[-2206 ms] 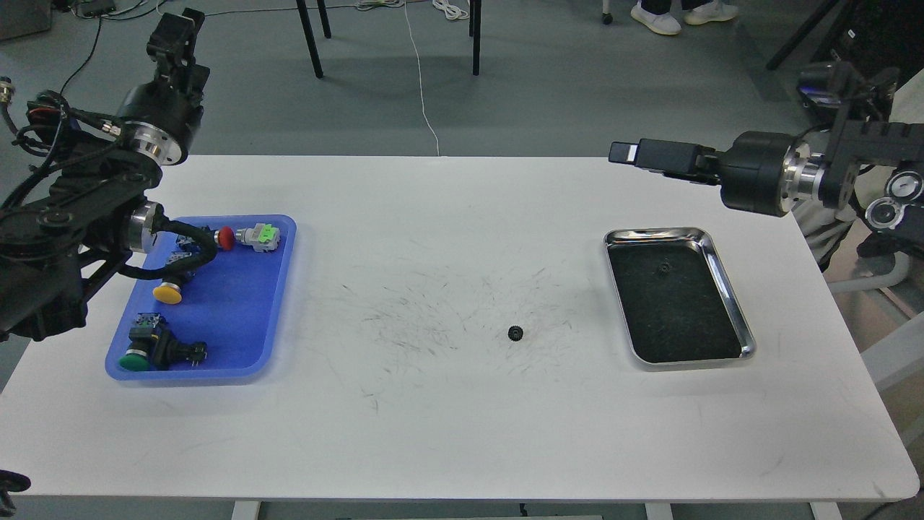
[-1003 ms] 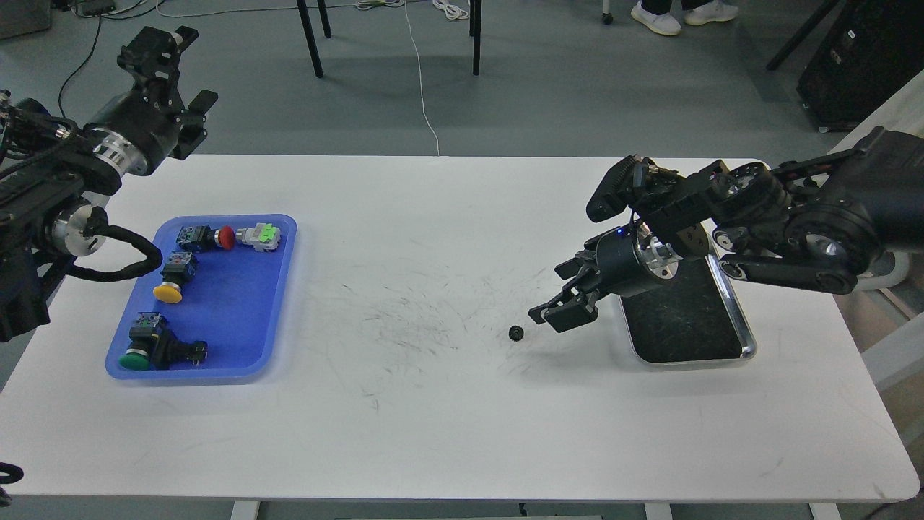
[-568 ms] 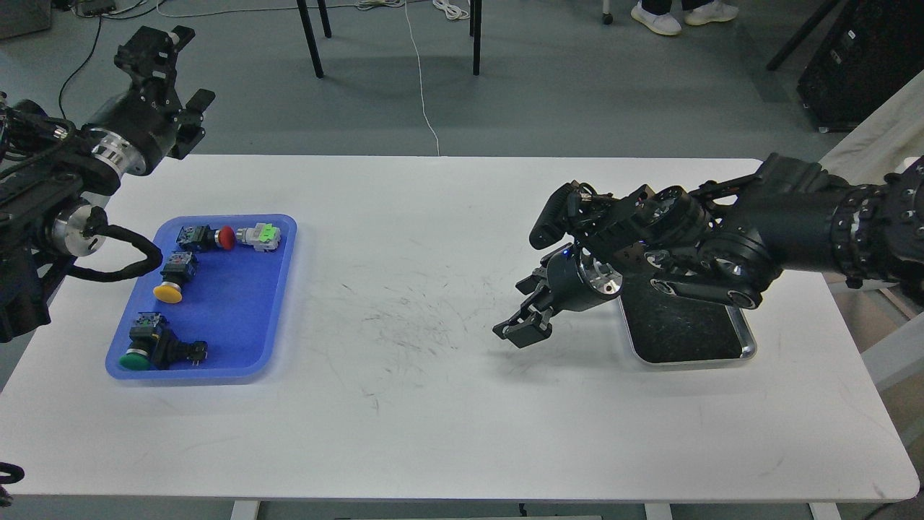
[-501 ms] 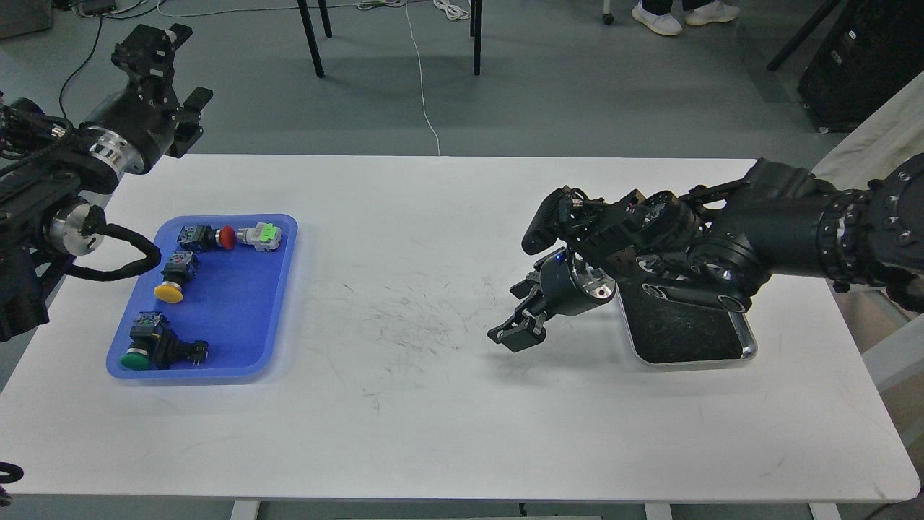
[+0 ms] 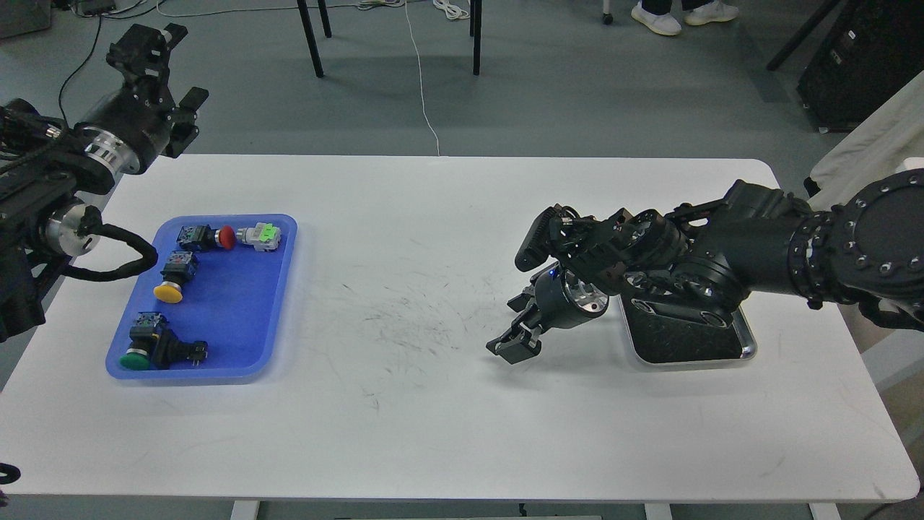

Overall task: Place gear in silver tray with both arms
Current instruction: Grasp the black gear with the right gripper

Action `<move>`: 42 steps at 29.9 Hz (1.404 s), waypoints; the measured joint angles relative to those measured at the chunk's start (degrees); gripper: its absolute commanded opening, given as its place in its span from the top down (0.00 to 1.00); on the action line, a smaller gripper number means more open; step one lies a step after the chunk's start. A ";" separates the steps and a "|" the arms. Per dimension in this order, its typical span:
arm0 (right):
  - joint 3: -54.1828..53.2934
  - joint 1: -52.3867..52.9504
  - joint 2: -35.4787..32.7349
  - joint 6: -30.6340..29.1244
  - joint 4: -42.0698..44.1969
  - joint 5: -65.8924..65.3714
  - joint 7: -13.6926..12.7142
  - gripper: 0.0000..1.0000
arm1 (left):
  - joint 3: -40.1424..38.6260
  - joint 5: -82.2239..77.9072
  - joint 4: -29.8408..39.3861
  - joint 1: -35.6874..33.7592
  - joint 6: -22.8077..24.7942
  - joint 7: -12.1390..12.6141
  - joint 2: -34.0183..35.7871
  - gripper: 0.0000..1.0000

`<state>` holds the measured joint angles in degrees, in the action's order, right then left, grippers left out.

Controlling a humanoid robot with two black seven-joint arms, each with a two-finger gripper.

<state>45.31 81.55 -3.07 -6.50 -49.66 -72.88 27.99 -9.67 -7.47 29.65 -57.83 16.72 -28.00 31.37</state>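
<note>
Currently two containers on the white table (image 5: 433,419). Shiny rectangular silver metal tray with a dark scratched bottom (image 5: 747,345) sits just behind and to the outer side of the right jaws; black right arm (image 5: 722,253) covers most of it, so only the near strip of bottom and rim shows, and I can't tell what's in it. Blue plastic tray (image 5: 238,318) sits well apart from both sets of jaws, below the left ones. It holds push-button switches: red-capped one beside a separate green-and-grey piece, yellow-capped one (image 5: 170,286), green-capped one (image 5: 148,349).

Hidden or unclear: small black gear isn't visible. Right gripper (image 5: 514,344) is down at the scuffed centre of the table, fingertips at or near the surface. Whether its jaws grip the gear or just cover it, can't tell. Left gripper (image 5: 144,54) is raised past the table's far left corner, seen dark against the floor; jaws open wide. Black left arm (image 5: 65,188) is cut off by the frame edge.

Versus 0.5 s ago: right gripper has moved slightly lower and nearer, arm covering a bit more of the silver tray. Earlier the gear lay bare on the table well away from the raised, open right jaws. Left gripper barely moved. Blue tray contents unchanged.
</note>
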 measured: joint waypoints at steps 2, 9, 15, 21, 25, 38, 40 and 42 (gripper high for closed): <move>0.03 -0.53 0.00 0.00 0.56 0.00 0.00 0.18 | 0.00 0.00 -0.01 0.00 -0.02 0.00 0.00 0.03; 0.59 -1.71 0.06 -0.21 1.87 -0.16 0.01 0.28 | 0.00 0.00 -0.03 0.00 -0.05 0.00 0.14 0.03; 1.84 -2.13 0.08 -0.26 3.35 -0.09 0.01 0.36 | -0.09 0.56 -0.03 0.00 -0.12 0.00 0.18 0.03; 1.90 -2.43 0.79 -0.26 3.68 -0.07 0.01 0.39 | -0.06 0.81 -0.03 0.06 -0.12 0.00 0.18 0.03; 1.72 -2.19 2.22 -0.23 3.49 0.10 0.01 0.39 | -0.06 0.87 -0.03 0.08 -0.12 0.00 0.20 0.03; 2.28 -1.98 3.08 -0.54 3.52 -0.48 0.00 0.59 | -0.06 0.89 -0.12 0.25 -0.12 0.00 0.29 0.03; 2.92 -1.84 3.09 -0.54 3.49 -0.49 0.01 0.60 | -0.06 0.89 -0.12 0.31 -0.12 0.00 0.28 0.03; 3.69 -1.68 3.09 -0.53 3.48 -0.50 0.00 0.60 | -0.03 0.89 -0.12 0.36 -0.12 0.00 0.28 0.03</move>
<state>48.99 79.87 0.02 -7.04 -46.18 -73.38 27.99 -9.70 -6.59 29.53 -57.48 16.61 -28.00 31.65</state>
